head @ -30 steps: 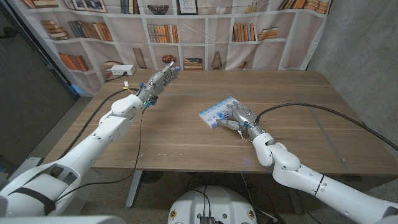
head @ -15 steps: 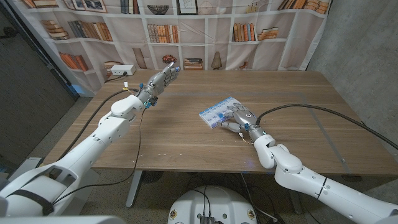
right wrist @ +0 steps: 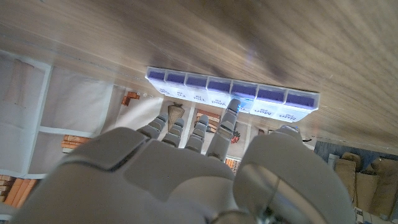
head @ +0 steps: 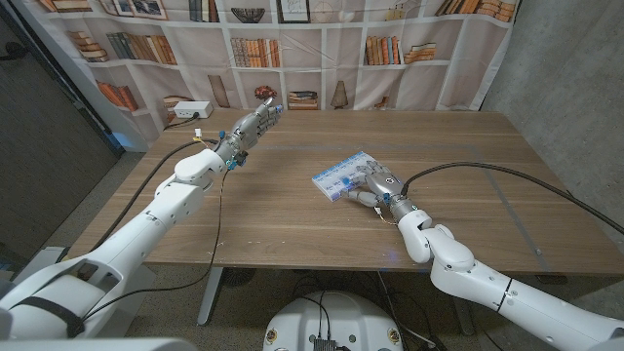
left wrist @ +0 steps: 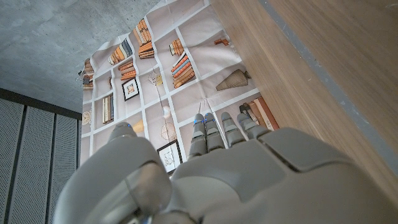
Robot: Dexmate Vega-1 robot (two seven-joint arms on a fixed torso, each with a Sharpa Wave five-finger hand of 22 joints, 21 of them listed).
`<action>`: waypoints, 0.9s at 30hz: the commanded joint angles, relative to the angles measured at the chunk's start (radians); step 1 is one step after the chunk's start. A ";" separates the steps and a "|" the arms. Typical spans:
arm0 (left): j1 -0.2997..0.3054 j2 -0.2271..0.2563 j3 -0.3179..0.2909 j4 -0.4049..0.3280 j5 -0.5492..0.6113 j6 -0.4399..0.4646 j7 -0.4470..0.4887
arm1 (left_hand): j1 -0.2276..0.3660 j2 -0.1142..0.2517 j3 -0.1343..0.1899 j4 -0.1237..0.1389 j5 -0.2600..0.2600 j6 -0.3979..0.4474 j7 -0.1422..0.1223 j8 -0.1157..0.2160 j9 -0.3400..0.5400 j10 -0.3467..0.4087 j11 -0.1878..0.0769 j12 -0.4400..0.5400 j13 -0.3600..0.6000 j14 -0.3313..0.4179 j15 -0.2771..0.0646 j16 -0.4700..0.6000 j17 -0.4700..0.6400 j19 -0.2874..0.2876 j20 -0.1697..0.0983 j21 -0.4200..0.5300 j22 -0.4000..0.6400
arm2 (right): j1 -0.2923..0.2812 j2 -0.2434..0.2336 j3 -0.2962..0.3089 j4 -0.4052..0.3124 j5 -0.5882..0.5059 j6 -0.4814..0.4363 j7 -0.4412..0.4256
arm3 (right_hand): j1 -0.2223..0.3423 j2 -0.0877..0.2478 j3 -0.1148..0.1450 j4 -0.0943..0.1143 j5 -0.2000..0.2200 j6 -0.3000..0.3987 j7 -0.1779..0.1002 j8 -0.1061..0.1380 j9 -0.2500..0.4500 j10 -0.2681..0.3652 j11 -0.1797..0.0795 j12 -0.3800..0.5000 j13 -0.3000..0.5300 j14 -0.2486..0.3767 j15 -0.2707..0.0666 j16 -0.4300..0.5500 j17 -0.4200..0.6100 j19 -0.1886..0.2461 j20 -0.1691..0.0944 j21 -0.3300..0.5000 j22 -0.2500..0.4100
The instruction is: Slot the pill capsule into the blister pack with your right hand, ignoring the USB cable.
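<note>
**Right hand at the pill pack, capsule not seen**

Currently the right hand (head: 375, 183) sits at the near edge of the pack (head: 341, 174), which lies on the table (head: 292, 219) a little right of centre. In the right wrist view one fingertip (right wrist: 234, 106) reaches to the row of cells on the pack (right wrist: 233, 93); the other fingers are extended side by side, slightly apart. Whether anything is pinched under the palm I cannot tell. No capsule is visible in any frame, nor a USB cable.

Judgement: the step in hand is reaching a fingertip to a closed lid of the pack. The next move calls for fine positioning at that lid and a light press down, without shoving the pack across the smooth wood.

Materials: the pack is a flat, rigid rectangular strip, white with blue-purple translucent cells in a row, each with small printed lettering. Table is matte wood with a fine grain. Hands are grey, hard-shelled.

The left hand (head: 249, 127) hangs above the far left of the table, fingers straight and close together, holding nothing.
</note>
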 commanded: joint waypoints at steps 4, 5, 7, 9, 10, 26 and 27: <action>-0.009 -0.012 0.004 0.031 -0.007 -0.009 -0.017 | 0.004 0.005 -0.006 0.001 -0.003 0.006 -0.001 -0.002 0.006 -0.001 -0.005 -0.001 0.002 -0.006 -0.001 0.001 0.006 -0.009 0.004 0.003 0.002 | 0.043 -0.014 -0.022 -0.019 -0.044 -0.016 0.138 | 0.006 0.016 0.000 0.000 0.001 0.037 0.010 0.013 0.004 -0.011 -0.002 0.000 -0.001 -0.025 0.007 0.003 -0.001 -0.041 0.001 -0.001 0.005; -0.009 -0.012 0.003 0.032 -0.008 -0.010 -0.017 | 0.004 0.005 -0.006 0.001 -0.003 0.006 -0.001 -0.002 0.006 -0.001 -0.005 -0.001 0.002 -0.006 -0.001 0.001 0.006 -0.009 0.004 0.003 0.002 | 0.045 -0.014 -0.023 -0.019 -0.046 -0.017 0.147 | 0.006 0.017 0.000 0.000 0.001 0.041 0.010 0.015 0.004 -0.011 -0.003 0.000 -0.001 -0.026 0.008 0.003 -0.001 -0.045 0.001 -0.001 0.005; -0.008 -0.013 0.003 0.034 -0.009 -0.011 -0.018 | 0.004 0.005 -0.007 0.001 -0.003 0.005 -0.001 -0.002 0.006 -0.001 -0.002 -0.001 0.002 -0.006 -0.001 0.001 0.006 -0.009 0.004 0.003 0.002 | 0.049 -0.015 -0.026 -0.020 -0.053 -0.019 0.163 | 0.007 0.019 0.002 0.000 0.001 0.050 0.010 0.018 0.005 -0.010 -0.003 0.002 -0.001 -0.030 0.010 0.004 -0.002 -0.053 0.000 -0.001 0.006; -0.006 -0.013 0.003 0.033 -0.009 -0.011 -0.017 | 0.004 0.005 -0.007 0.001 -0.003 0.006 -0.003 -0.002 0.006 -0.002 -0.001 -0.002 0.002 -0.006 -0.001 0.001 0.006 -0.009 0.004 0.003 0.002 | 0.050 -0.017 -0.028 -0.021 -0.057 -0.019 0.176 | 0.007 0.022 0.003 0.000 0.000 0.058 0.010 0.020 0.005 -0.009 -0.003 0.003 -0.001 -0.032 0.012 0.004 -0.002 -0.058 -0.001 0.000 0.006; -0.006 -0.013 0.003 0.033 -0.009 -0.012 -0.018 | 0.004 0.005 -0.007 0.001 -0.003 0.005 -0.002 -0.002 0.006 -0.002 -0.001 -0.002 0.002 -0.006 0.000 0.002 0.006 -0.009 0.004 0.003 0.002 | 0.051 -0.017 -0.028 -0.022 -0.059 -0.019 0.182 | 0.007 0.022 0.004 0.000 0.000 0.060 0.010 0.021 0.005 -0.009 -0.004 0.003 -0.001 -0.033 0.013 0.004 -0.002 -0.059 -0.002 0.001 0.006; 0.006 -0.011 0.002 0.023 -0.012 -0.005 -0.010 | 0.005 0.006 -0.010 0.001 -0.003 0.005 -0.001 -0.002 0.006 -0.001 -0.001 -0.001 0.002 -0.006 0.000 0.002 0.006 -0.010 0.005 0.003 0.002 | 0.068 -0.014 -0.039 -0.007 -0.073 0.006 0.244 | 0.010 0.045 0.020 0.002 -0.004 0.106 0.009 0.034 0.006 0.002 -0.015 0.010 -0.002 -0.044 0.016 0.009 -0.003 -0.090 -0.005 0.006 0.007; 0.007 -0.010 0.002 0.022 -0.013 -0.004 -0.009 | 0.005 0.006 -0.010 0.001 -0.003 0.005 0.000 -0.002 0.006 0.000 0.000 -0.001 0.002 -0.006 0.000 0.002 0.006 -0.010 0.005 0.003 0.002 | 0.067 -0.013 -0.040 -0.006 -0.073 0.006 0.246 | 0.011 0.047 0.022 0.002 -0.004 0.111 0.009 0.035 0.007 0.005 -0.018 0.011 -0.002 -0.045 0.016 0.009 -0.003 -0.093 -0.005 0.006 0.008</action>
